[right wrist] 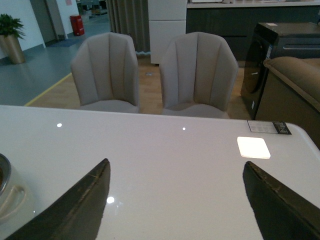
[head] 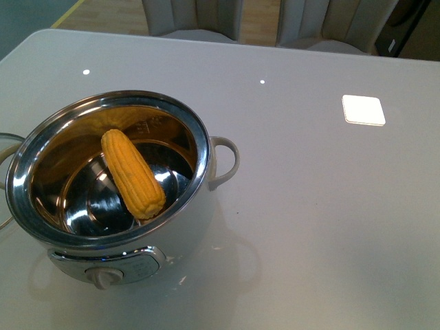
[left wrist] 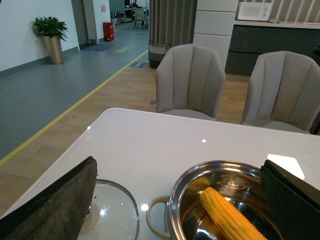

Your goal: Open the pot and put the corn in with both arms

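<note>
Glossy grey-white table (head: 309, 227), catalogued near to far.

Near, left portion: pot (head: 110, 180), white body, steel rim, lid off, knob panel facing the near edge. Corn (head: 133, 173) lies inside, slanted, its lower end on the steel floor and its other end leaning toward the inner wall. One looped side handle (head: 227, 159) projects to the right.

Beside the pot on its left: glass lid (left wrist: 112, 212), flat on the table, apart from the pot.

Left tool (left wrist: 180, 210): released, jaws spread wide, holding nothing; it sits above the lid and pot.

Right tool (right wrist: 175, 200): likewise released and empty, over bare table right of the pot.

Open room: the table's right half is bare except for a bright square patch (head: 363, 109) toward its far right and a flat printed label at the far right corner.

Beyond the far edge: two grey upholstered chairs (right wrist: 155, 75); farther off, a potted plant (left wrist: 50, 37) on the blue-grey floor.
</note>
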Tool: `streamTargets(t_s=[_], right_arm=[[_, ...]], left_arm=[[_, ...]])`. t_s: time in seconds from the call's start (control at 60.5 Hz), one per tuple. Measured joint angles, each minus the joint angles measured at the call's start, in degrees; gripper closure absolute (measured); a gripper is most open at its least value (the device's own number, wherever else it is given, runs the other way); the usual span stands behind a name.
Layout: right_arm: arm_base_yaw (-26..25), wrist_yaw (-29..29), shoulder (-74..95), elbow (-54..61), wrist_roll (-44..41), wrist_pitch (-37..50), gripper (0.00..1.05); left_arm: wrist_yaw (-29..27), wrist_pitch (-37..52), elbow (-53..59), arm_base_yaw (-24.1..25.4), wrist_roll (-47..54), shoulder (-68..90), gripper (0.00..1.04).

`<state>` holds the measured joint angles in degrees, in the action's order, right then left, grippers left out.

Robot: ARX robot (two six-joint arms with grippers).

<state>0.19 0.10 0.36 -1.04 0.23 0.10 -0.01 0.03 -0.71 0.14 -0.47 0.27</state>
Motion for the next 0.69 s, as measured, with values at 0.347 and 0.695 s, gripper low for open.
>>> streamTargets(t_s=[0.347,0.695], right_arm=[[0.00,0.00,0.00,0.00,0.00,0.00,0.09],[0.00,0.00,0.00,0.00,0.00,0.00,0.09]], left_arm=[[0.00,0.00,0.00,0.00,0.00,0.00,0.07],[0.00,0.00,0.00,0.00,0.00,0.00,0.07]])
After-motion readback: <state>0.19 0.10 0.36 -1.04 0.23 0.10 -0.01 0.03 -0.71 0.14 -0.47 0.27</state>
